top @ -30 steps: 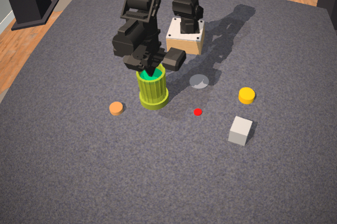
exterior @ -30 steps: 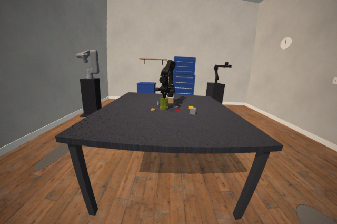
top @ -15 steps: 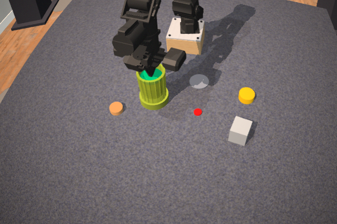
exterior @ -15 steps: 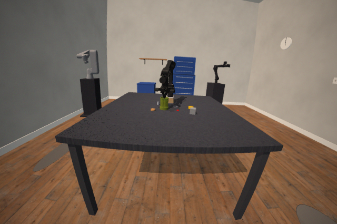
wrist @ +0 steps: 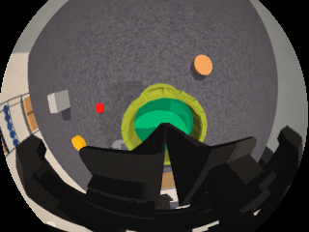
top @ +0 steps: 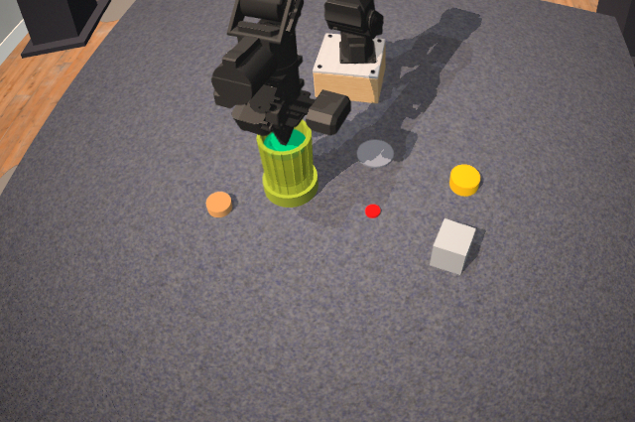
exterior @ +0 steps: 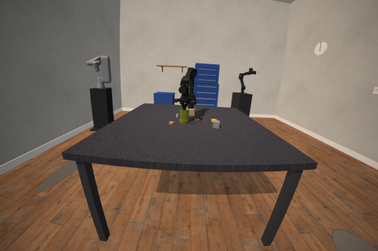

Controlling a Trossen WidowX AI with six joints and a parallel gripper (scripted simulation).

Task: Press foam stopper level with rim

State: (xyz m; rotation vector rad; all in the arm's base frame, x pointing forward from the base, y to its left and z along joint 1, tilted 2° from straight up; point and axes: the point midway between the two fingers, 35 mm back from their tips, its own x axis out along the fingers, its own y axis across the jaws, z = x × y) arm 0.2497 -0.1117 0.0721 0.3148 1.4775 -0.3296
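Orange disc [top: 218, 203] is lying flat on the grey table top [top: 154, 330]. Small red dot [top: 372, 211] is sitting near a flat grey circle [top: 375, 153]. Yellow puck [top: 464, 179] is resting well apart from the orange one, white cube [top: 451, 245] sitting just in front of it. Wooden block [top: 348, 85] is standing farther back. Blue drawer cabinet [exterior: 207, 84] is standing against the back wall, blue box [exterior: 163, 97] sitting beside it. Round clock [exterior: 320, 48] is hanging on the side wall. Black pedestal [exterior: 101, 107] is standing on the wooden floor [exterior: 189, 217].

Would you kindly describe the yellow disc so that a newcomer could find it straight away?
Start at the arm's wooden base block on the dark table, then look toward the white cube. The yellow disc lies between them, just beyond the cube. It is thicker and brighter than the flat grey disc and much larger than the red dot.
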